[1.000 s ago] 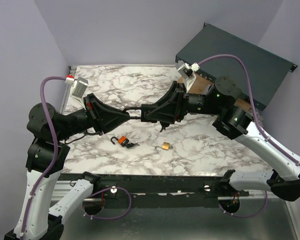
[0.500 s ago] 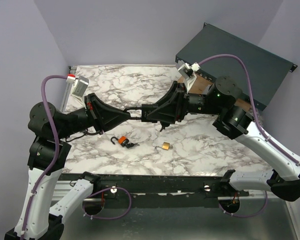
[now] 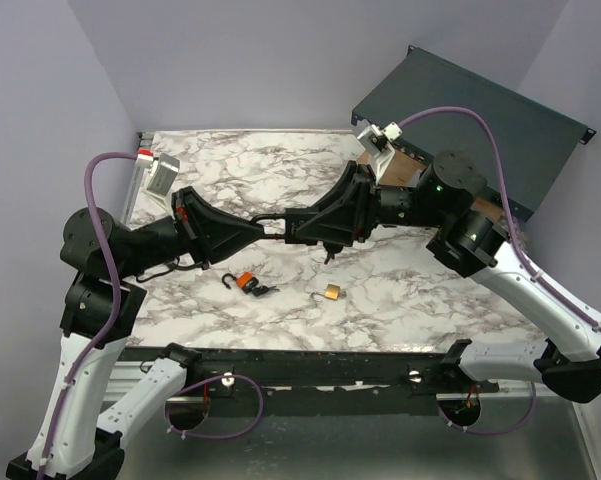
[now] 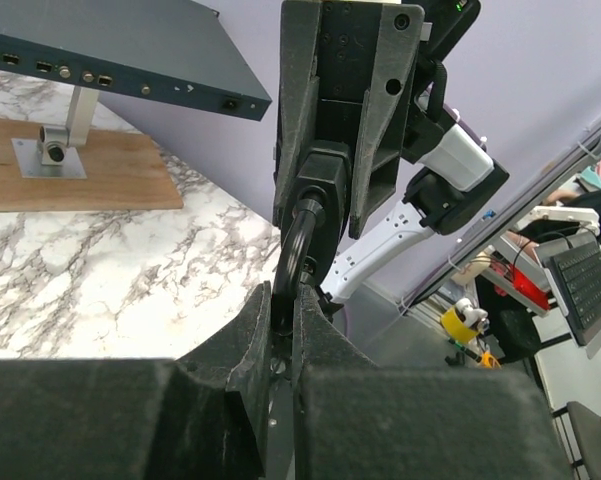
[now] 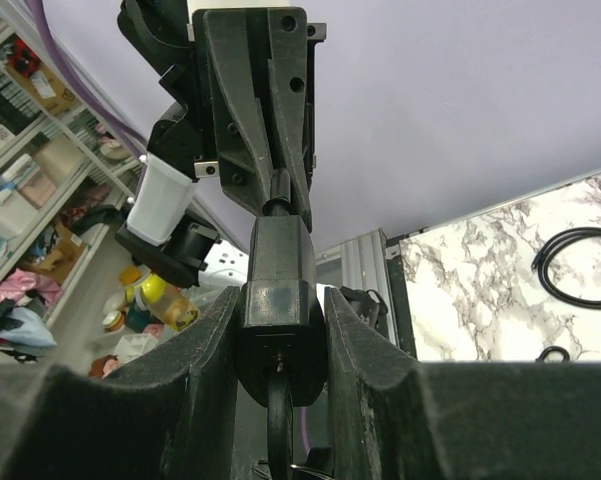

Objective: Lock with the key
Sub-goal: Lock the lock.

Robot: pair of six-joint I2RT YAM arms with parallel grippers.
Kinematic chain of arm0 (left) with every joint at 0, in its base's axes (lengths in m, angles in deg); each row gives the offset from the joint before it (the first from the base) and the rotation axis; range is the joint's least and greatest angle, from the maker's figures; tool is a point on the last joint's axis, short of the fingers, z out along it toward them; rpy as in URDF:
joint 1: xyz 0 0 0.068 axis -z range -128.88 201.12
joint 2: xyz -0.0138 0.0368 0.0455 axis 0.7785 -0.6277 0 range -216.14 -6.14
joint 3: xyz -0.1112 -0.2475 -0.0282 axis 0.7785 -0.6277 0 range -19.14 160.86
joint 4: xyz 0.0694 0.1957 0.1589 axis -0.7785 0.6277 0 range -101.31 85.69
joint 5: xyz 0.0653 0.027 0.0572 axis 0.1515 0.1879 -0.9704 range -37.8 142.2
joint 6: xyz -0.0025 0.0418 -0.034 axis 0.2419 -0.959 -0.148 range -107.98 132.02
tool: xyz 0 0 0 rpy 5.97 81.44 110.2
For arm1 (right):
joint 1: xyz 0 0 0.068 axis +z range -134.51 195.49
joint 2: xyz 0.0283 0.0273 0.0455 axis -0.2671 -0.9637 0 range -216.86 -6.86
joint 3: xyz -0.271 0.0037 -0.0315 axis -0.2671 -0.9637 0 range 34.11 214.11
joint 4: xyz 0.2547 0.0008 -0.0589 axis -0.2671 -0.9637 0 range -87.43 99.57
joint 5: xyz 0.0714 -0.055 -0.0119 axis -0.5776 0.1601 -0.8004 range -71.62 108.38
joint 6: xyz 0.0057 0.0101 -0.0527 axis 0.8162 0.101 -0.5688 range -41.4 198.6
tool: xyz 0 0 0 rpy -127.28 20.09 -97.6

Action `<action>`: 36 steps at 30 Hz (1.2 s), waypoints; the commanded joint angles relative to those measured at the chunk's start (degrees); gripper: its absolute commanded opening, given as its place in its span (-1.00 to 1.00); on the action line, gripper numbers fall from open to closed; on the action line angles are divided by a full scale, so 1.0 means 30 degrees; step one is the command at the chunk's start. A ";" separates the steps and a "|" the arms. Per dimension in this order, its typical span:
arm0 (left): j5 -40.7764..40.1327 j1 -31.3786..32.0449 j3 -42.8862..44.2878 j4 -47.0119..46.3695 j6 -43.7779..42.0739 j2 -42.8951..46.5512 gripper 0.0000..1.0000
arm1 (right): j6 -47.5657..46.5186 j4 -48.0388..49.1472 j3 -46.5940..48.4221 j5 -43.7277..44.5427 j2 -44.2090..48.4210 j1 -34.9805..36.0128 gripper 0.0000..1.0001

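1. Top external view: lavender walls close in a white marble counter (image 3: 280,160). At its far right corner a dark rack unit (image 3: 470,110) stands on a wooden board (image 3: 408,166).
2. No writing on the unit can be read from above.
3. Above the middle of the counter the two arms meet. The left end effector (image 3: 258,226) and right end effector (image 3: 298,226) hold a black padlock (image 3: 278,225) between them, clear of the marble.
4. The padlock's long axis runs roughly level, left to right, with its shackle end toward the left arm and its body toward the right.
5. Below it on the counter lie an orange padlock (image 3: 246,283), shackle swung open, and near it to the right a brass padlock (image 3: 332,292).
6. Left wrist view: the left end effector's fingers (image 4: 265,320) are closed on the shackle (image 4: 298,245). The lock body (image 4: 325,180) sits clamped in the other arm's end effector.
7. The rack unit's front shows ports and small marks too small to read. A metal bracket (image 4: 55,140) props the unit on the board.
8. Right wrist view: the right end effector's fingers (image 5: 215,340) squeeze the lock body from both sides, and the shackle points away into the left end effector.
9. A dark loop (image 5: 277,420) hangs under the body. I cannot tell whether it belongs to a key.
10. A black cable coil (image 5: 580,265) lies on the marble at the right.
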 commanded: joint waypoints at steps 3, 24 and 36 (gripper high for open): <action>-0.0424 0.1692 -0.0190 -0.0352 -0.0265 -0.0760 -1.00 | 0.0387 0.1959 0.0431 -0.0241 -0.0477 0.0560 -0.99; -0.2984 0.4696 0.0089 0.0587 -0.1015 -0.2188 -1.00 | -0.2014 -0.0285 0.0529 0.2866 -0.1084 0.1992 -0.99; -0.4084 0.6139 0.0703 0.0595 -0.0910 -0.2628 -1.00 | -0.2997 -0.1593 0.1228 0.4467 -0.1743 0.2899 -0.99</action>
